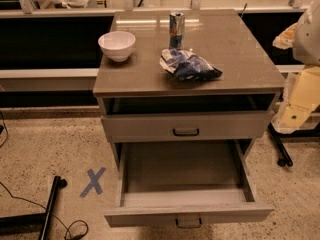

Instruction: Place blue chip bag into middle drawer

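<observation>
The blue chip bag, dark blue foil with white patches, lies on the grey cabinet top, right of centre near the front edge. The middle drawer is pulled wide out below, its flat floor bare, with a small dark handle on its front. Above it is a shut drawer front. My gripper hangs at the frame's right edge, beside the cabinet's right side, well apart from the bag and higher than the top. It holds nothing that I can see.
A white bowl stands at the top's left. A slim blue-silver can stands behind the bag. A blue tape X marks the floor on the left. Black stand legs and a cable lie at the lower left.
</observation>
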`<action>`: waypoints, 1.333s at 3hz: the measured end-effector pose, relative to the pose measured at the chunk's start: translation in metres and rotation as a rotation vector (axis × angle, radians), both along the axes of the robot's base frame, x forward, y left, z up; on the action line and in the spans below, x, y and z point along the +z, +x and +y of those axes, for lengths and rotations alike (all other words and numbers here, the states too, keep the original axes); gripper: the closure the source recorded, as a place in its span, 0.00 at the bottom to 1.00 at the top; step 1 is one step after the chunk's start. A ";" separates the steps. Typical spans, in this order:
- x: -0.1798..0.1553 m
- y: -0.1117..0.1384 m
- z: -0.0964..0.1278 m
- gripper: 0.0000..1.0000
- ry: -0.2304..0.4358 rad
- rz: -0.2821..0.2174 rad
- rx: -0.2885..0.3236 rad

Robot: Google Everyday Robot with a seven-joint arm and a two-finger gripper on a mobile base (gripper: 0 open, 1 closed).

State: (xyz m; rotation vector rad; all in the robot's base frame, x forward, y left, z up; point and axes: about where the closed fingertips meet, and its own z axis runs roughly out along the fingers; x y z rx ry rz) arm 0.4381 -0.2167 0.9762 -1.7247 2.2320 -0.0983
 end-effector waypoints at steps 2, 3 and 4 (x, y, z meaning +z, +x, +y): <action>0.000 0.032 0.009 0.00 -0.010 -0.042 0.036; -0.002 0.087 0.029 0.00 0.005 -0.121 0.100; -0.025 0.136 0.063 0.00 0.078 -0.158 0.131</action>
